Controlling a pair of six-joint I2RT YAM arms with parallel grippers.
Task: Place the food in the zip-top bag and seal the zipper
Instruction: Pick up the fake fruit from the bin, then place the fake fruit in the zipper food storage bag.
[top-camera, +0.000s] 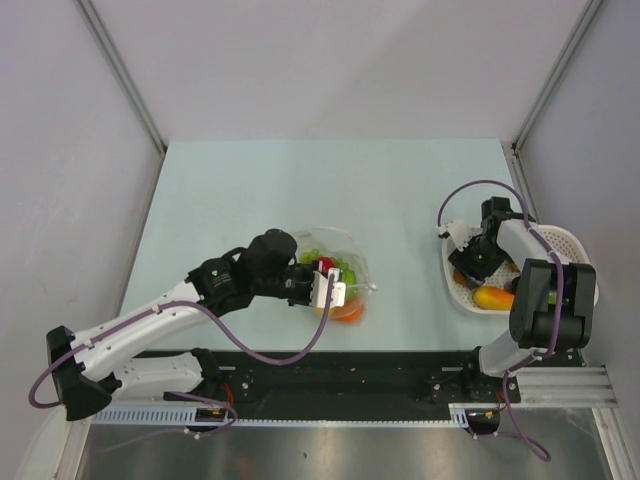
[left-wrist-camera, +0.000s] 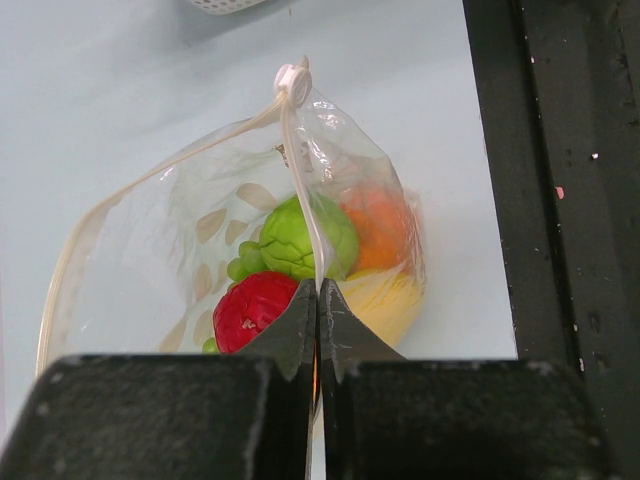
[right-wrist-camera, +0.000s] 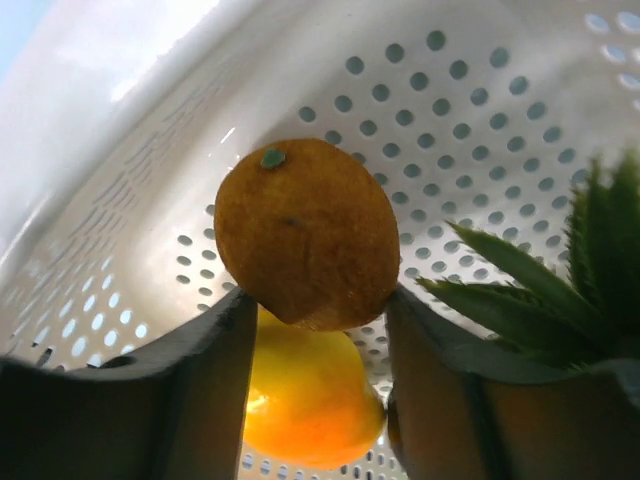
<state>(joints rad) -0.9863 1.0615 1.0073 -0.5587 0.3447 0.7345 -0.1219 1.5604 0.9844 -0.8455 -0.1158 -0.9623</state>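
The zip-top bag (top-camera: 345, 270) lies near the table's front middle, its mouth gaping. Inside are a green piece (left-wrist-camera: 300, 235), a red one (left-wrist-camera: 250, 305), an orange (left-wrist-camera: 378, 225) and a yellow one (left-wrist-camera: 388, 300). My left gripper (left-wrist-camera: 318, 292) is shut on the zipper (left-wrist-camera: 300, 180) strip, below its white slider (left-wrist-camera: 293, 82). Over in the white basket (top-camera: 575, 245), my right gripper (right-wrist-camera: 320, 300) has a brown piece (right-wrist-camera: 305, 225) between its fingers, touching both tips. A yellow-orange mango (right-wrist-camera: 305, 395) lies beneath it.
Green pineapple leaves (right-wrist-camera: 560, 290) stick up just right of the right fingers inside the basket (right-wrist-camera: 480, 110). The mango (top-camera: 495, 298) lies at the basket's near side. A black rail (top-camera: 350, 370) runs along the table's front edge, close to the bag.
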